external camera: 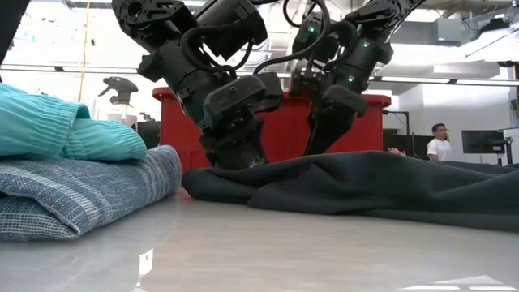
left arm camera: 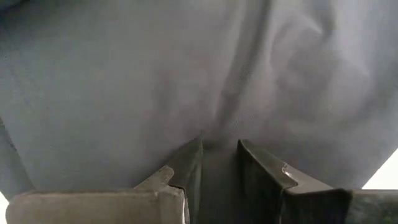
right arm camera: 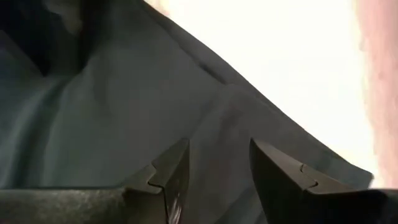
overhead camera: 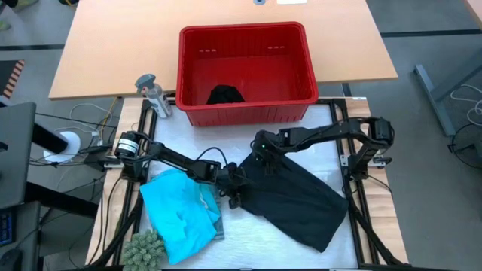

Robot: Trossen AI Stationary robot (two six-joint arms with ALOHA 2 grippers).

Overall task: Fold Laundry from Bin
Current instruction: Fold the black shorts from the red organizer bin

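A black garment [overhead camera: 301,199] of the laundry lies spread on the white table top, right of centre. My left gripper [overhead camera: 235,197] is shut on its left near corner. My right gripper [overhead camera: 263,156] is open over its far left corner. A turquoise garment [overhead camera: 177,211] lies folded on top of a blue-grey striped one [external camera: 81,199] at the near left. The red bin [overhead camera: 245,113] stands at the far edge, and another black garment [overhead camera: 224,95] rests on its floor. My left gripper pinches a bunched fold of the black cloth [left arm camera: 219,140] between its two fingers, at the garment's left near corner [overhead camera: 242,202]. The fingers slant down from the table's left. The cloth lies on the table. My right gripper has its fingers on either side of a ridge of the black cloth [right arm camera: 217,143] at the garment's far left corner [overhead camera: 265,164]. It comes from above, slanting from the right. The cloth there rests on the table, slack.
A grey spray bottle [overhead camera: 153,94] stands left of the bin. A green spiky object [overhead camera: 144,248] sits at the near left corner. Bare white table shows near the front edge [overhead camera: 256,248]. A person [external camera: 439,142] stands far off in the room.
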